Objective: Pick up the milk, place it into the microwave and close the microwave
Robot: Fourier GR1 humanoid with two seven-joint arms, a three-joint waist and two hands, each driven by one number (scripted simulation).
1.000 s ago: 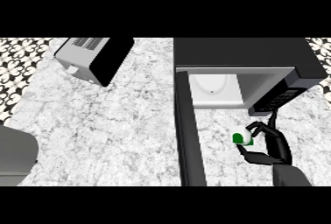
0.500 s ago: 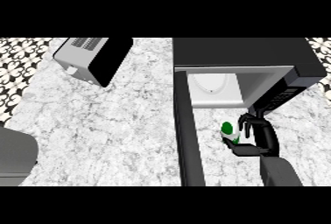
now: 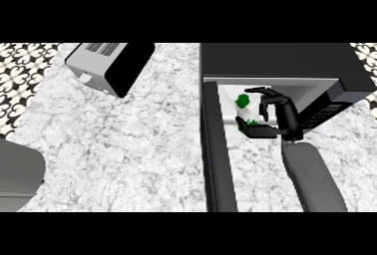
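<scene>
The robot's right hand [image 3: 274, 115] had moved up the view since a second earlier, from the marble desk [image 3: 132, 149] in front of the microwave [image 3: 287, 64] to the mouth of the oven's pale cavity, carrying the milk [image 3: 244, 110] with it. The fingers [image 3: 265, 91] were curled over the top of the white carton with its green markings and the thumb lay under its lower end, so the carton was pinched between them at the cavity's opening, just right of the open microwave door [image 3: 216, 159], which stood edge-on as a dark strip running down the view. Half a second before, the hand had been lower, level with the door's middle.

Much of the carton was hidden behind the fingers and palm, and whether it rested on the cavity floor could not be told. The grey right forearm [image 3: 313, 179] was cut off at the lower edge. A toaster [image 3: 110, 64] lay tilted on the desk at upper left, unmoved, and a grey shape [image 3: 18, 174] at the left edge was cut off. The left hand did not show.
</scene>
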